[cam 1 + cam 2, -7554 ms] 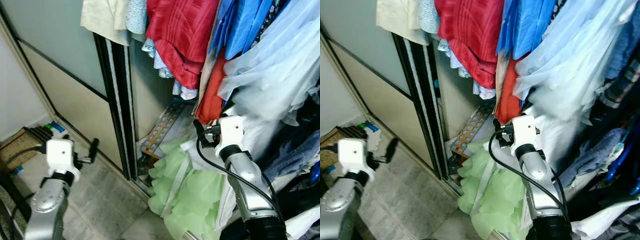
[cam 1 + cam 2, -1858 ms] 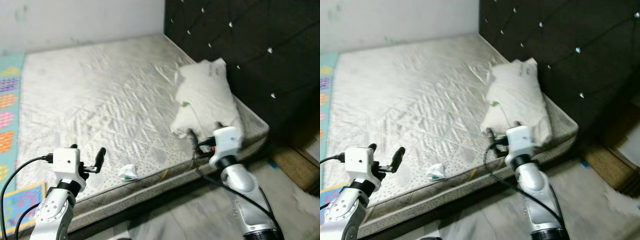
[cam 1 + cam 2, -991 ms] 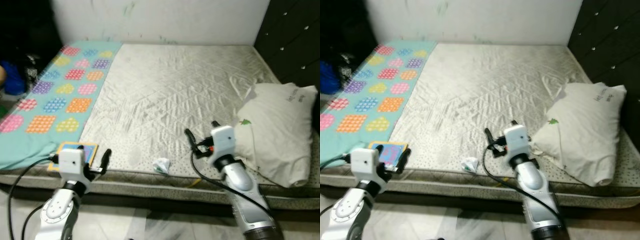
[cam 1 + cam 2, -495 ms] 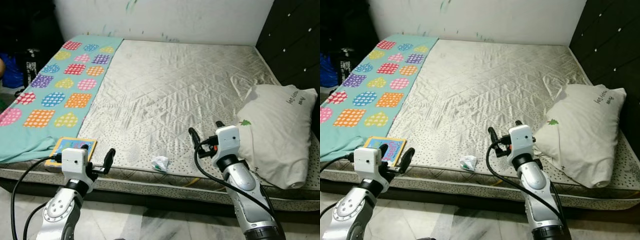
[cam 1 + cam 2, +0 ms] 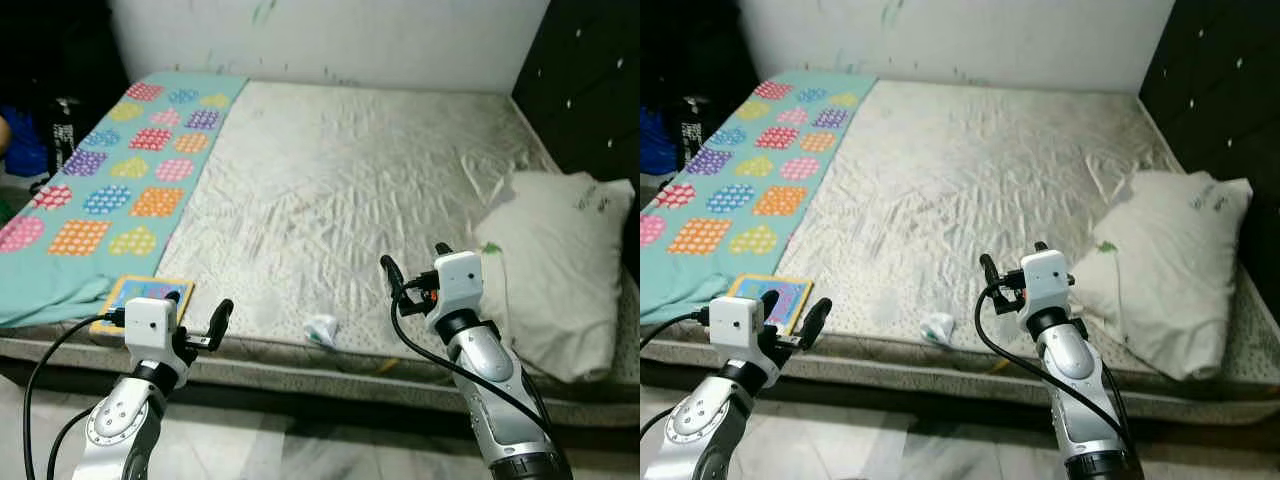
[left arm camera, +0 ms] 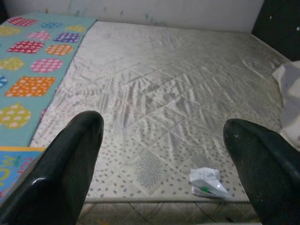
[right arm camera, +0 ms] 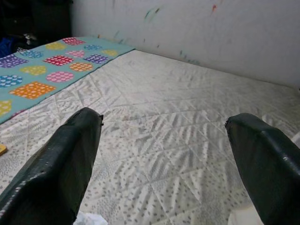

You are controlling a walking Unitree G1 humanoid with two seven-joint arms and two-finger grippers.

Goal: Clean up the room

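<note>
Here the crumpled paper scrap [image 5: 321, 329] lies on the mattress [image 5: 350, 190] near its front edge, btw. the two arms. Left gripper [image 6: 164, 154] and right gripper [image 7: 164, 154] both hang open w/ nothing held. Risk: a low reach may push the light scrap off the edge, or snag the sheet. The kids' book [image 5: 140, 300] sits well apart.

The bare mattress [image 5: 350, 190] is quilted cloth with a satiny sheen, wrinkled and dotted near its edge. The patterned blanket [image 5: 110, 185] looks matt and soft; the pillow [image 5: 555, 265] is plain matt cloth. The crumpled scrap [image 6: 206, 180] looks like thin paper.
</note>
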